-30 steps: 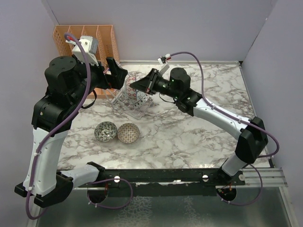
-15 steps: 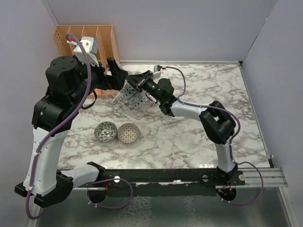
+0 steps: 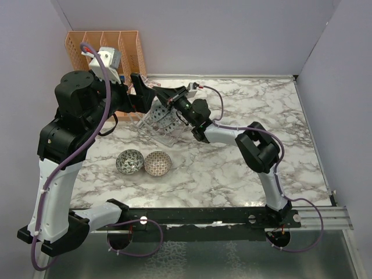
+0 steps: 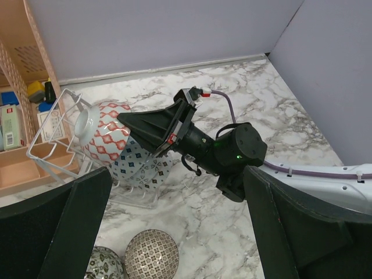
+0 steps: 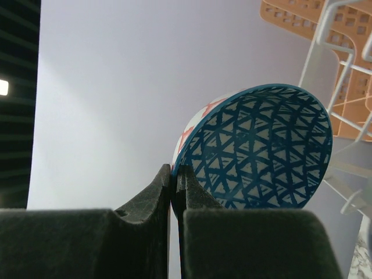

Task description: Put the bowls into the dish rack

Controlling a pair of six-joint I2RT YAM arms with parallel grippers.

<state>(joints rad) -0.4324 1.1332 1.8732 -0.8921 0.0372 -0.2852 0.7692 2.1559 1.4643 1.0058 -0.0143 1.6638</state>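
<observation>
The right gripper (image 5: 172,174) is shown clamped on the rim of a blue-triangle bowl (image 5: 256,151), held on edge at the dish rack (image 3: 160,119), far left. The left gripper (image 3: 142,93) is spread wide, high above the table. A grey-black bowl (image 3: 129,161) and a beige-brown bowl (image 3: 157,164) are seen nearer, on the table (image 3: 232,174).

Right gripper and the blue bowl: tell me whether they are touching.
Touching. The right wrist view shows the right gripper pinching the rim of the blue bowl, one finger on each side of it, with no gap visible.
</observation>
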